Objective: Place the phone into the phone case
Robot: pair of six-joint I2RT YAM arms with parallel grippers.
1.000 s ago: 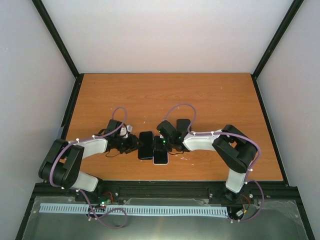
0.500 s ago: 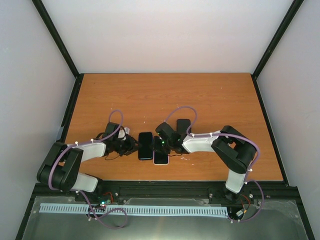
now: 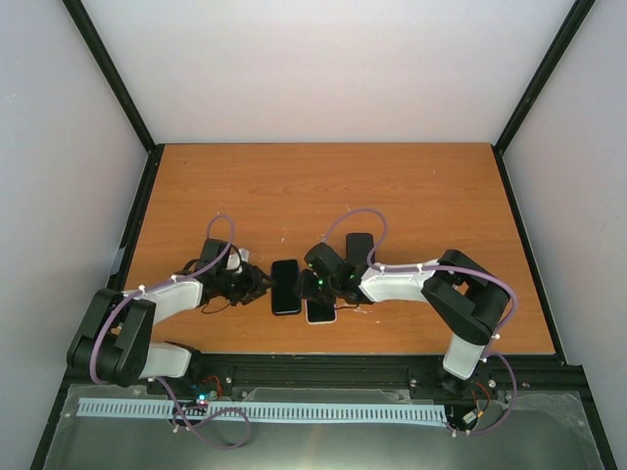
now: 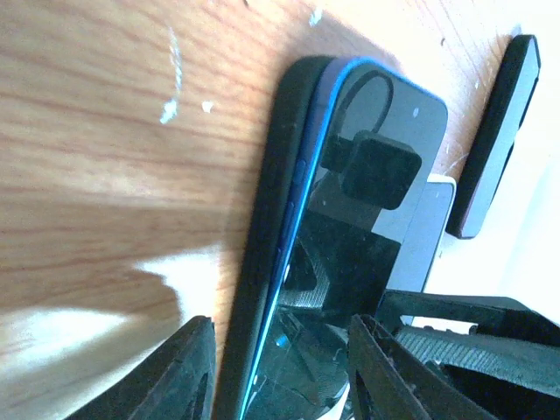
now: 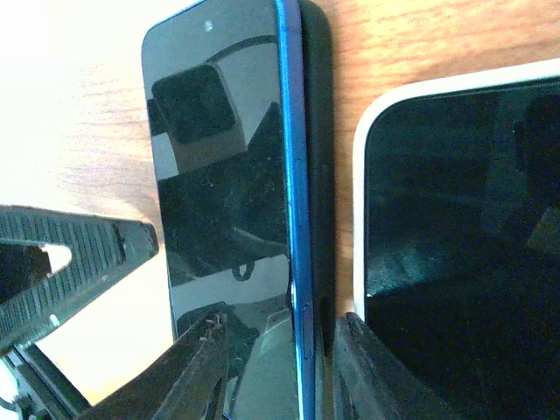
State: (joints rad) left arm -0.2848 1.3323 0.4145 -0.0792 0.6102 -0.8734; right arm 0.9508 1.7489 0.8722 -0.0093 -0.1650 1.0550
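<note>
- The blue-rimmed, black-glass phone (image 3: 285, 286) lies face up on the matte black phone case (image 5: 320, 131), towards the 6 o'clock edge of the brown wooden bench (image 3: 411, 186). Its blue side rides above the case wall, so I judge it laid in but not snapped home.
- The left pincer (image 4: 280, 350) is partly open, its two fingers astride the phone's long side, and it holds nothing.
- The right pincer (image 5: 280, 337) is parted too, straddling the phone's blue edge and the case wall. Whether its pads touch either is hard to tell.
- To do this step well, one pincer should press down along the raised edge, working from one corner, while the other braces the case against sliding.
- Both should keep clear of the white-rimmed second phone (image 5: 455, 219), just beside at 4 o'clock, and the dark flat slab (image 3: 359, 245) at 1 o'clock.
</note>
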